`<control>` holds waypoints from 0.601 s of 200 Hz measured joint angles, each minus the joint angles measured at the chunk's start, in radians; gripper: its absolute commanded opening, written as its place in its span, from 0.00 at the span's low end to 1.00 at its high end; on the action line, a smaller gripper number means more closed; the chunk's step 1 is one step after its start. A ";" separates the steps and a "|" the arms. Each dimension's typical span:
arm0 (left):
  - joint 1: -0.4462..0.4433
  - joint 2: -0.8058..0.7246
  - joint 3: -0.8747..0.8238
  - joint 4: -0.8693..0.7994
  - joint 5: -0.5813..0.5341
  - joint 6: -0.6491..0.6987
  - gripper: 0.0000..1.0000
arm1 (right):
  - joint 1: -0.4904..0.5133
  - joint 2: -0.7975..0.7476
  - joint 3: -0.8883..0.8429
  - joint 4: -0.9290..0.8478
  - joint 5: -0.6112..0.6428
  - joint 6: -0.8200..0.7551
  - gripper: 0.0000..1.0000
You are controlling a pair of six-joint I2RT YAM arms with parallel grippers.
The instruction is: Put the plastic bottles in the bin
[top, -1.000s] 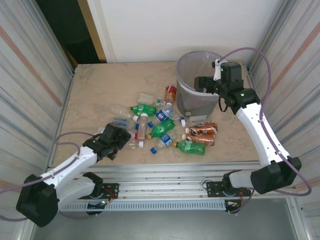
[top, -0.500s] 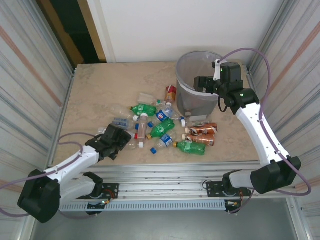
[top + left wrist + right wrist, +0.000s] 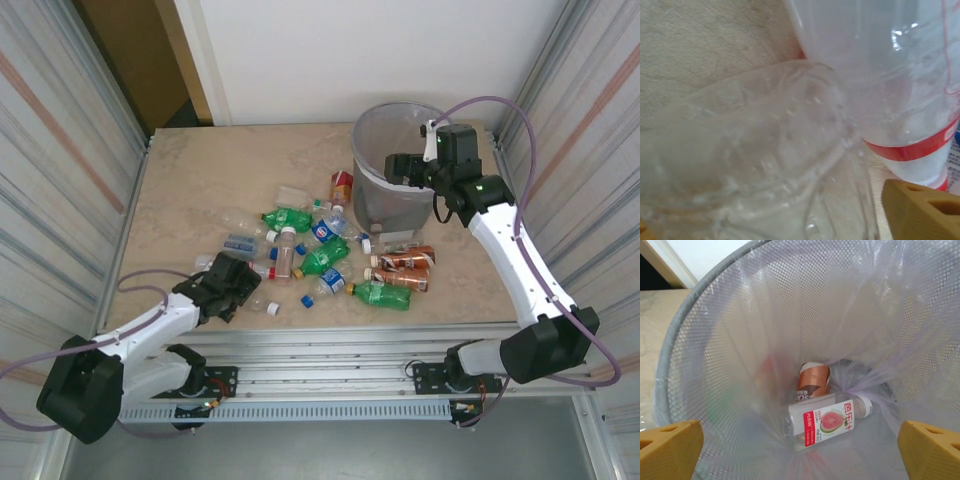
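Observation:
Plastic bottles lie scattered mid-table: green ones [image 3: 288, 218] [image 3: 380, 295], blue-labelled ones [image 3: 327, 230], brown-labelled ones [image 3: 405, 260] and a red-labelled one [image 3: 285, 255]. My left gripper [image 3: 240, 290] is low at the pile's near-left edge, open. Its jaws stand either side of a crumpled clear bottle [image 3: 750, 165], and a red-banded bottle [image 3: 900, 90] lies just beyond. The right gripper [image 3: 395, 168] hangs open and empty over the bin [image 3: 362, 170]. Inside the bin [image 3: 700, 305] lie a guava-labelled bottle [image 3: 830, 422] and a brown-labelled one [image 3: 814, 380].
Corrugated metal walls close in both sides of the table. The bin stands at the back right against the wall. More bottles [image 3: 292, 195] [image 3: 342, 185] lie between the pile and the bin. Bare tabletop [image 3: 200, 180] stretches to the back left.
My left gripper has lowered a little and its jaws have narrowed around the clear bottle, which has shifted with it. The right arm has stayed over the bin.

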 measured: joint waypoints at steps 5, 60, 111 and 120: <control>0.000 0.000 0.000 -0.003 0.000 0.000 0.72 | 0.001 0.000 0.000 0.000 0.000 0.001 0.98; 0.000 -0.038 -0.018 0.001 -0.004 0.001 0.60 | 0.005 0.000 0.000 0.001 0.002 0.007 0.98; 0.000 -0.233 -0.026 -0.037 -0.011 0.056 0.54 | 0.005 -0.005 0.000 0.000 0.017 0.007 0.98; 0.000 -0.272 -0.021 -0.051 -0.014 0.074 0.53 | 0.005 -0.009 0.000 -0.001 0.016 0.007 0.98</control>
